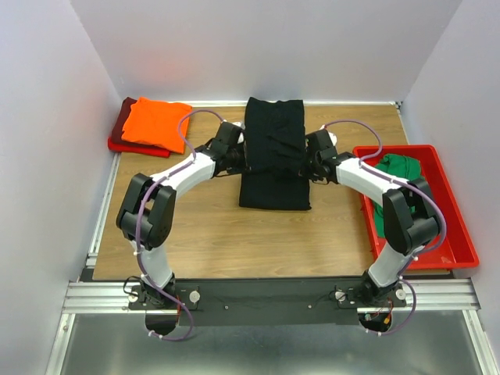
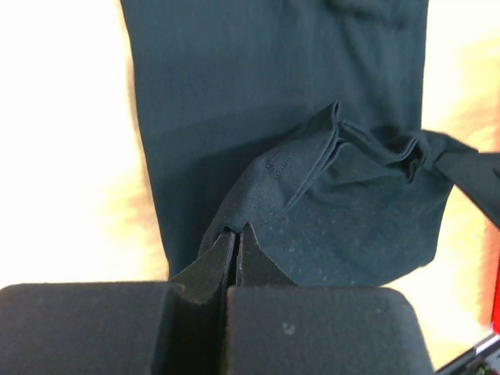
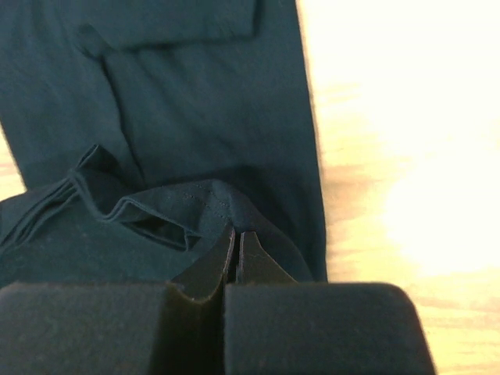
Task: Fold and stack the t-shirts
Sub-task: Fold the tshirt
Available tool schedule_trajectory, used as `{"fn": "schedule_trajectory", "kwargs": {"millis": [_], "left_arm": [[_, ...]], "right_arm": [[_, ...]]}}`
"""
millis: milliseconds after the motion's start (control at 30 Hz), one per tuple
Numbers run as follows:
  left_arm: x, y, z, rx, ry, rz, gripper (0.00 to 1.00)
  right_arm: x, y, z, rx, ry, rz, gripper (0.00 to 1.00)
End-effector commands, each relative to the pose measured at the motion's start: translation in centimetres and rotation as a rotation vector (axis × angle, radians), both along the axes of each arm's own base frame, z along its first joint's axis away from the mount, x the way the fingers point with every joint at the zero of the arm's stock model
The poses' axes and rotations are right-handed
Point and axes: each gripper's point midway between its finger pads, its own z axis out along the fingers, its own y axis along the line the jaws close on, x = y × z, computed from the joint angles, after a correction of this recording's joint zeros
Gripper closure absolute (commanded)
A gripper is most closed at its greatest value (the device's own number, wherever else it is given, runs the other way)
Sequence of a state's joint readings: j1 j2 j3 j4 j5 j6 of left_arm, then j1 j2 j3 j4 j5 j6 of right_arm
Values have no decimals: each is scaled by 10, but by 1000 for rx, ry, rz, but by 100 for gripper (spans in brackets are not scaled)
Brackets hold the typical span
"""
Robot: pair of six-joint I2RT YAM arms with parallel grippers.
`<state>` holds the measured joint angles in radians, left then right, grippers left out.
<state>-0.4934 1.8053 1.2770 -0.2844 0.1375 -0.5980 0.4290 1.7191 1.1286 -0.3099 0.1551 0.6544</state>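
Left gripper (image 2: 237,234) is pinching a raised fold of the black t-shirt (image 1: 273,148), its two dark wedge-shaped fingers (image 2: 207,269) pressing together with a hemmed edge caught at the tips. Right gripper (image 3: 237,234) is pinching the opposite side edge in the same way, jaws pressed together on a stitched ridge of the soft knit.

Between the two pinches the cloth is bunching into layered pleats and a shallow tent, while the rest of the shirt is lying flat and smooth. Seen from above, the black shirt is lying as a long, narrow rectangle at the middle of the wooden table (image 1: 203,242), its far part slimmer and its near end slightly wider and squared off. Both arms are reaching in from either side, meeting the shirt about halfway along its length.

At the far left corner of the table, the bright orange t-shirt (image 1: 156,123) is sitting folded on top of the dark red t-shirt (image 1: 125,129), whose edges are showing beneath it. To the right, the green t-shirt (image 1: 400,168) is lying crumpled inside the glossy red plastic bin (image 1: 457,234).
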Motion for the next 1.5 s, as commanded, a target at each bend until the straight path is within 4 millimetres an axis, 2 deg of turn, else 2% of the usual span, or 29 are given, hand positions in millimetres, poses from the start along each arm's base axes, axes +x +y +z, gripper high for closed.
{"fn": "schedule_trajectory", "kwargs": {"millis": [0,167,300,533,567,600,633,667,700,733,767,800,833,867,900,1000,1033,1067,1133,1167,1200,1233,1333,1467], "left_arm": [[17,-1,9,-6,-29,-14,100],[34,4,9,-7,-30,0,100],[51,0,16,-25,-48,-1,100],[71,-5,11,-51,-51,-15,100],[73,-4,10,-52,-51,-15,100],[77,-2,6,-51,-47,-8,96],[80,-1,5,-55,-52,-7,87],[84,1,6,-61,-61,-1,68],[86,5,7,-68,-66,4,60],[93,8,14,-85,-92,13,42],[95,11,18,-90,-106,15,32],[97,13,27,-97,-126,11,32],[100,17,31,-86,-138,19,32],[100,20,35,-76,-147,24,32],[100,23,37,-66,-151,33,32],[91,24,41,-68,-152,30,45],[84,24,37,-79,-139,25,51],[79,19,36,-86,-132,12,65],[70,12,27,-93,-106,-9,74],[66,8,25,-95,-96,-17,83],[58,0,19,-96,-82,-33,88],[53,-4,16,-93,-72,-40,92],[40,-13,-3,-87,-34,-45,100],[15,-15,-35,-66,46,-37,100]], "right_arm": [[24,3,11,24,-46,9,100],[42,-1,18,40,-63,-3,100],[55,-10,16,49,-61,-22,100],[75,-9,7,75,-46,0,99],[78,-8,7,79,-46,2,96],[79,-8,0,75,-36,5,85],[83,-9,2,77,-40,6,76],[87,-7,6,82,-50,15,66],[90,-8,8,75,-59,20,48],[93,-12,12,70,-72,14,39],[94,-12,16,68,-81,17,32],[92,-14,20,66,-87,15,24],[92,-16,32,66,-112,10,23],[89,-17,35,64,-119,11,23],[88,-18,38,65,-125,11,23],[73,-17,43,81,-124,29,29],[64,-14,36,78,-105,39,29],[61,-11,38,81,-109,46,30],[49,-2,29,82,-82,69,34],[44,1,25,85,-70,79,35],[33,9,18,82,-51,98,36],[32,13,20,82,-54,104,37],[12,20,-5,64,6,118,40],[-8,18,-29,55,71,112,42]]}}
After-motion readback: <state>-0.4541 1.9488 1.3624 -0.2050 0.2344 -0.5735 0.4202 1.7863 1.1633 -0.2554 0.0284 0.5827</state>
